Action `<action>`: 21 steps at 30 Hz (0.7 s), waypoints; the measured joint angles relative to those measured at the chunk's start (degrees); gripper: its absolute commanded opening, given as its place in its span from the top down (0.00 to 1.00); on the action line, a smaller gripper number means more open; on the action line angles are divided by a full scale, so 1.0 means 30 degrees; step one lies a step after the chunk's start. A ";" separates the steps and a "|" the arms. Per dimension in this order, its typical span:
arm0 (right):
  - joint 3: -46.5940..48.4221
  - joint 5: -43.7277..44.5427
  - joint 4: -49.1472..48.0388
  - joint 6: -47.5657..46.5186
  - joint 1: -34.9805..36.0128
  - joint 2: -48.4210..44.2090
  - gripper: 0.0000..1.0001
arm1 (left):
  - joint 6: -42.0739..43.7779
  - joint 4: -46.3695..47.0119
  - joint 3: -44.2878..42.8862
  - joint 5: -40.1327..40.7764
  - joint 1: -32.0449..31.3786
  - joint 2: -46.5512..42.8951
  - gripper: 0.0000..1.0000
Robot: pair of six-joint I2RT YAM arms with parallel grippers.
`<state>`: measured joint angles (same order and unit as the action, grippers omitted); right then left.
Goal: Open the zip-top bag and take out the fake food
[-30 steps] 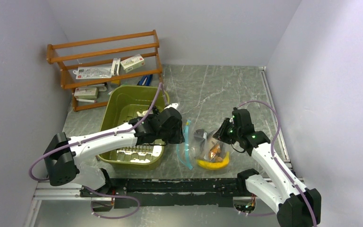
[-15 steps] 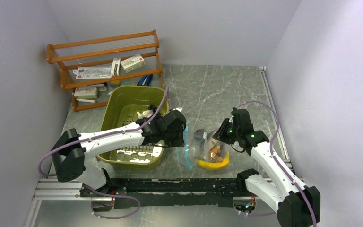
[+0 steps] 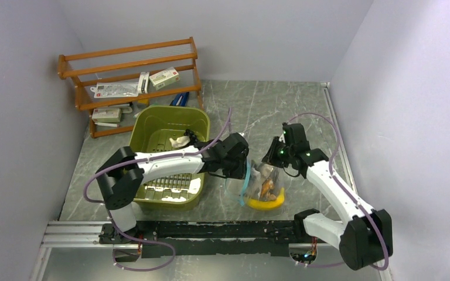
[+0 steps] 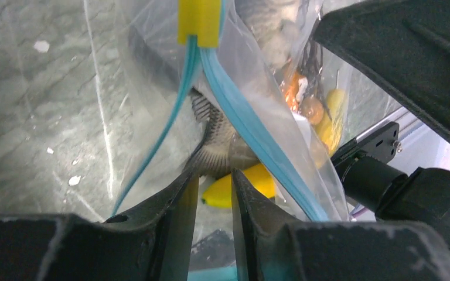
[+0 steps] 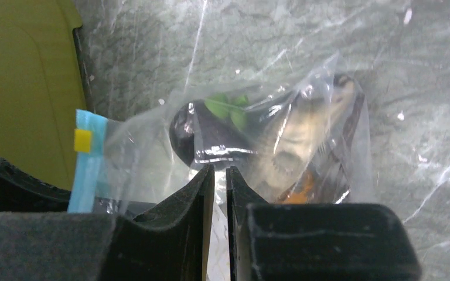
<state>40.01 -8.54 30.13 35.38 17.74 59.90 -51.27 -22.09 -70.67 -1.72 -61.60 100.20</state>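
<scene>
- Left gripper (image 3: 243, 174), jaws partly open, hovers by the zip-top bag (image 3: 256, 178) at its 9 o'clock edge; right gripper (image 3: 269, 161) does likewise at 1 o'clock.
- Best to spread the 2 sides slowly, since the fake food (image 3: 263, 203) sags toward 6 o'clock.

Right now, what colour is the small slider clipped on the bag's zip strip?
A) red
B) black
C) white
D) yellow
D: in the left wrist view a yellow slider sits on the light blue zip strip of the zip-top bag, and the right wrist view shows the same yellow piece.
</scene>
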 measured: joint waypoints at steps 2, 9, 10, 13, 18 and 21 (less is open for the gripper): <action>0.0561 -0.0051 -0.0175 -0.0415 0.0007 0.0852 0.86 | 0.0015 0.0306 -0.0284 0.0007 0.0000 0.0481 0.54; 0.0911 -0.1195 -0.1362 -0.1290 0.0000 0.3228 0.86 | -0.0430 0.1676 0.0714 0.0080 0.0036 0.0641 0.54; 0.0911 -0.1464 -0.1537 -0.1435 0.0000 0.3672 0.86 | -0.0495 0.1829 0.0954 0.0073 0.0051 0.0641 0.54; 0.0911 -0.2004 -0.1938 -0.1800 0.0000 0.5013 0.85 | -0.0685 0.2178 0.1661 0.0080 0.0095 0.0641 0.59; 0.1013 -0.2113 -0.2004 -0.2215 0.0321 0.6747 0.86 | -0.0787 0.2273 0.2266 0.0204 0.0124 0.0641 0.70; 0.0648 -0.2018 -0.2025 -0.2208 0.0656 0.6513 0.86 | -0.0794 0.2331 0.2302 0.0532 0.0270 0.0641 0.63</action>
<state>41.95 -14.59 24.05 28.75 19.70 79.44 -53.65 -15.09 -63.77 -0.12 -60.80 102.13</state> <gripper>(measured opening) 0.142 0.311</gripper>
